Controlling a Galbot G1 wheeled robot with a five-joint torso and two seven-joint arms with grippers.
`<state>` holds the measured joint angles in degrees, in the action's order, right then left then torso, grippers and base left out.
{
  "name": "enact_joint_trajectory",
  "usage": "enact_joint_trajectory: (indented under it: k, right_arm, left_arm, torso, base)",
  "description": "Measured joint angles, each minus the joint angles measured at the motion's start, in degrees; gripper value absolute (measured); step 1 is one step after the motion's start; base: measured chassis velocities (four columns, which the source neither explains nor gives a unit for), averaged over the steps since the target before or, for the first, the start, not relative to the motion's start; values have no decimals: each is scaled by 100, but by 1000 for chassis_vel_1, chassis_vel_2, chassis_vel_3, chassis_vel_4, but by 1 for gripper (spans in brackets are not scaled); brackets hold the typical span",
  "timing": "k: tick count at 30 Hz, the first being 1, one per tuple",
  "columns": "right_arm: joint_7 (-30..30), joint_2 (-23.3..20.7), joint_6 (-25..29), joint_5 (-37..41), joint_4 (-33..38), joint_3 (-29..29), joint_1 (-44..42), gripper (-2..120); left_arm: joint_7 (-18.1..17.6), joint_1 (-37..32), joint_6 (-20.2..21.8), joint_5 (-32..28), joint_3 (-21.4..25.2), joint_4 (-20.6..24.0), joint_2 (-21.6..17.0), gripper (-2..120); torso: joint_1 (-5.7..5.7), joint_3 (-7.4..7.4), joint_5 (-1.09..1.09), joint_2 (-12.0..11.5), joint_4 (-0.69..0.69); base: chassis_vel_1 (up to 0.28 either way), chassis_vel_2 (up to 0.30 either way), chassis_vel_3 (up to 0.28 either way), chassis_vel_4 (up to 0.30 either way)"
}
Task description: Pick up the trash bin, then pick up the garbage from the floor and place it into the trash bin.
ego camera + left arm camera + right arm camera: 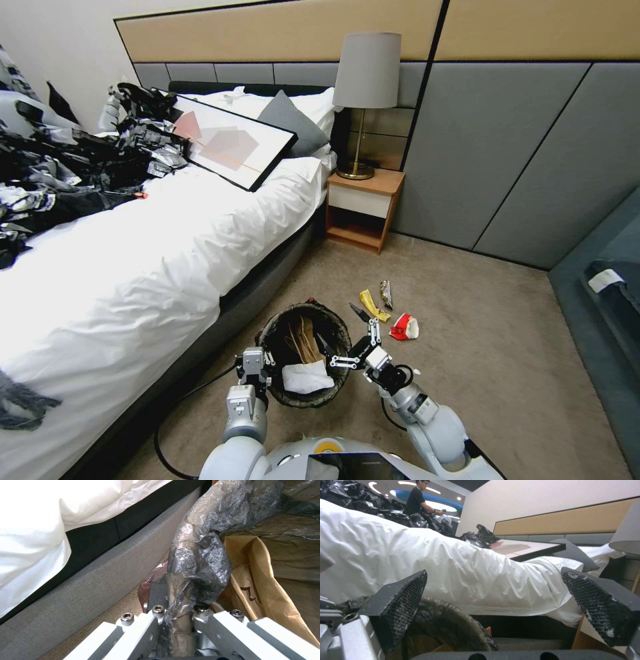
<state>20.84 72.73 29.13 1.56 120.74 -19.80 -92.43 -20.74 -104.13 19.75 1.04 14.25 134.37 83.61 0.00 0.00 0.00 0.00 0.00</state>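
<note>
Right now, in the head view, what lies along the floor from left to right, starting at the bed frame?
Bed frame → left tool, clamped on the bin's rim → trash bin holding a brown paper bag and white paper scrap → yellow wrapper → red-and-white pack.

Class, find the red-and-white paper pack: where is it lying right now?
In the head view the red-and-white paper pack lies on the carpet, right of the trash bin, just beyond the open right gripper and near the yellow wrapper.

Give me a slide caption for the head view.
Left gripper clamps the trash bin rim; open right gripper hovers beside it.
</note>
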Motion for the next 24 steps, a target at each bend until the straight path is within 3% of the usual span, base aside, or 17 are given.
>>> enact_joint_trajectory:
  k: [9,16,24]
  right_arm:
    - [-80,73,31,-55,-361,37,125,100]
    - [-150,119,151,-26,-89,-134,-34,100]
    - [-1024,470,395,-107,391,-579,-820,100]
  left_arm:
    - [1,-11,0,2,-3,7,-2,0]
    - [1,-8,0,2,34,-22,4,0]
    - [1,-14,-16,-44,177,-47,4,0]
  torso:
    - [0,0,0,0,0]
    - [0,0,0,0,0]
    - [0,0,0,0,-1]
  base:
    - [0,0,0,0]
    - [0,0,0,0]
    - [0,0,0,0]
